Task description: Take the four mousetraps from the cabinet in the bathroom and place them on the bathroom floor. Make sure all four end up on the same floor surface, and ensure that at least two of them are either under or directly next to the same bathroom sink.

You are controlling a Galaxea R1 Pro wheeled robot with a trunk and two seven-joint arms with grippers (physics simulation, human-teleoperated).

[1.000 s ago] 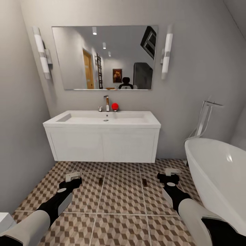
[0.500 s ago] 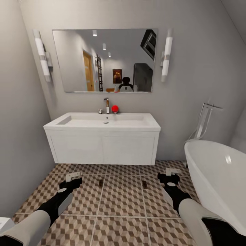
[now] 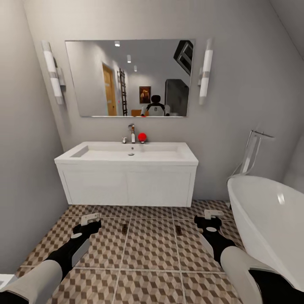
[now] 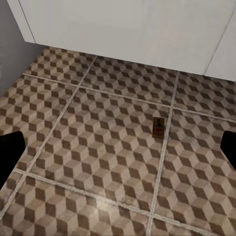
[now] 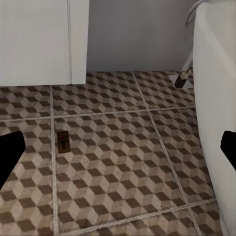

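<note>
1. Mousetraps: I see two small brown ones, one (image 3: 124,228) and another (image 3: 178,230), lying flat on the bathroom floor (image 3: 152,249) near the sink (image 3: 126,153).
2. My left gripper (image 3: 90,220) and right gripper (image 3: 207,216) hang spread wide, holding nothing.

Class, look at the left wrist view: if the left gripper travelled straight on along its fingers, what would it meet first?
Most likely the bathroom floor. The left gripper is open, empty and angled downward at the tiles, near a mousetrap lying by a grout line. The white vanity unit lies farther on. Depth is uncertain.
</note>
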